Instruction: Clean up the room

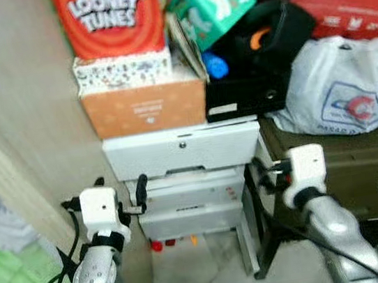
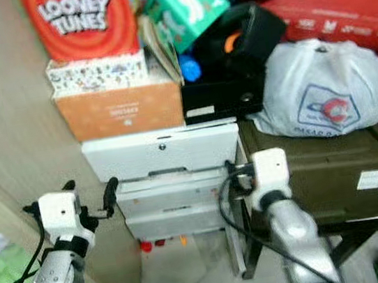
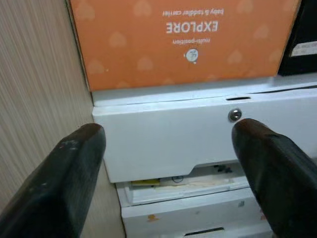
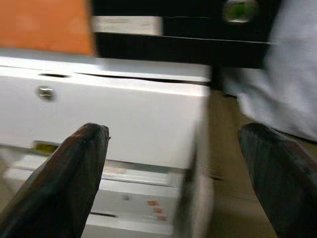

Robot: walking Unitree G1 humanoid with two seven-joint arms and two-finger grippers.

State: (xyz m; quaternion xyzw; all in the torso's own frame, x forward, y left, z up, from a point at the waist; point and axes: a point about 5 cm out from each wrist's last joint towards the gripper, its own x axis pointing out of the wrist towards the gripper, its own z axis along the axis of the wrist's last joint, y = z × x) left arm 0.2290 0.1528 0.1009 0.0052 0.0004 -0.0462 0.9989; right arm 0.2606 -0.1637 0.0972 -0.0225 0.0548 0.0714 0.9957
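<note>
reading "looney tunes" box (image 1: pixel 109 15), "explore" carton (image 3: pixel 188 39)

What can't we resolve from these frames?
- Top white drawer: contents hidden behind its slightly open front, eye views.
- Small red and orange bits under the drawer unit: too small and blurred to identify.
- Black bin: contents mostly shadowed; a blue and an orange thing peek out.
- Looney Tunes box: top cut by the frame edge.
- White bag: logo text blurred.
- Right wrist view: motion-blurred; the right gripper is open, the left gripper too.
</note>
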